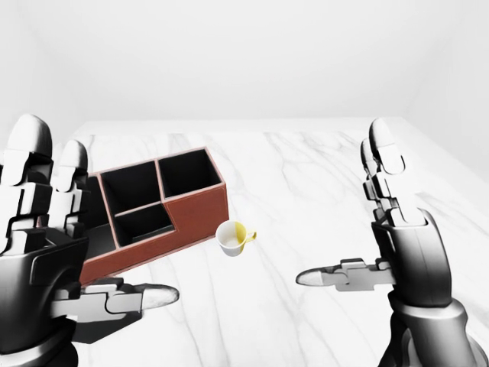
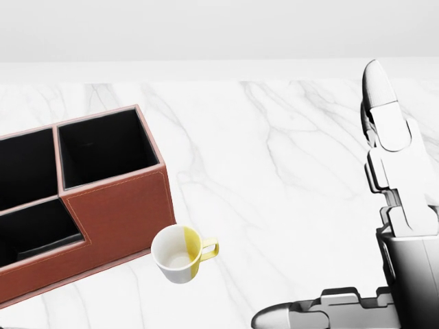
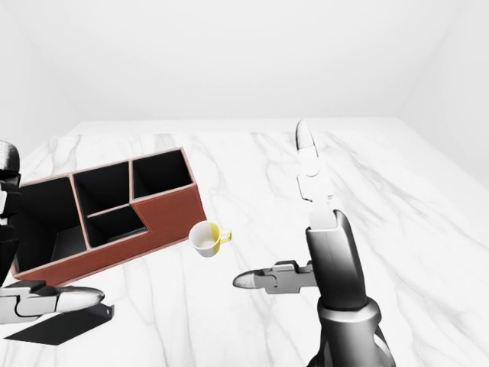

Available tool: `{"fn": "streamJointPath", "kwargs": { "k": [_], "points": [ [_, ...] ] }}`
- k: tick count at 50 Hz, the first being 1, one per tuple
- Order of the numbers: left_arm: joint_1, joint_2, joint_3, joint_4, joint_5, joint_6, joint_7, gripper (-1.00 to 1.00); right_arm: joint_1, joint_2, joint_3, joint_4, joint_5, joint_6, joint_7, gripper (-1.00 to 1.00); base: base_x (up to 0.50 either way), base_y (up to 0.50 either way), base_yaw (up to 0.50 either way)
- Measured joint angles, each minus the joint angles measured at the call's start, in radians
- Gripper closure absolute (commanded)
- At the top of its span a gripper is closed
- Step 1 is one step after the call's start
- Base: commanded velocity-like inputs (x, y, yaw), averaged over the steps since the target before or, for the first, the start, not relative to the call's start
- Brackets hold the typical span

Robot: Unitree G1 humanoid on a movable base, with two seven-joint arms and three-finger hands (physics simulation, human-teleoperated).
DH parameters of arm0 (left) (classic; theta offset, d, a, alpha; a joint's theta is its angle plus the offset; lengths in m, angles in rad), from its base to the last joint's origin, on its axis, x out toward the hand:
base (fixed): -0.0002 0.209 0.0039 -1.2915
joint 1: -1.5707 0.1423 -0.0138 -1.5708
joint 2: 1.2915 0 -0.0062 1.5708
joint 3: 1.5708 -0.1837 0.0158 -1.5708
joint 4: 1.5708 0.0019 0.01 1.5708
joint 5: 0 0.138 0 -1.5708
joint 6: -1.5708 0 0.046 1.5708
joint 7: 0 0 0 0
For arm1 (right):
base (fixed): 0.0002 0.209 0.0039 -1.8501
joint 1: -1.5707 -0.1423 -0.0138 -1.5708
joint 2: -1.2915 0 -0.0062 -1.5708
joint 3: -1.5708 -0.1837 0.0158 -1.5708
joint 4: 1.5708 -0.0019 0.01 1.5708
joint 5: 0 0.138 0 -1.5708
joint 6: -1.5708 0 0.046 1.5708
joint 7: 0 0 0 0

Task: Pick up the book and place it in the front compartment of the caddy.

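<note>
A red-brown caddy (image 2: 116, 205) with black compartments stands on the marble table at the left of the head view. Its low compartment (image 1: 141, 222) faces the bottom of the view. A flat dark shape (image 3: 55, 326), probably the book, lies at the bottom left of the right-eye view, just under my left thumb. My left hand (image 1: 99, 214) is raised at the left, open and holding nothing. Right of the caddy, my right hand (image 1: 341, 204) is also open and empty, with fingers upright and thumb pointing left.
A white and yellow cup (image 2: 180, 253) stands upright close to the caddy's lower right corner, between the caddy and my right thumb. The marble table (image 2: 288, 157) stretches to a white wall at the top.
</note>
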Motion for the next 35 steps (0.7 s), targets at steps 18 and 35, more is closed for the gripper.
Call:
{"fn": "streamJointPath", "kwargs": {
  "k": [18, 35],
  "points": [
    [-0.082, -0.428, 0.157, 0.0, 0.583, 0.0, -0.706, -1.0, 0.02, -0.057, 0.0, 0.0, 0.077, 0.0, -0.065, -1.0, 0.0, 0.0, 0.0],
    [-0.121, -0.536, 0.269, 0.0, 0.729, 0.0, -0.817, -1.0, 0.043, -0.081, -0.005, 0.0, 0.124, 0.0, -0.1, -1.0, 0.0, 0.0, 0.0]
  ]
}}
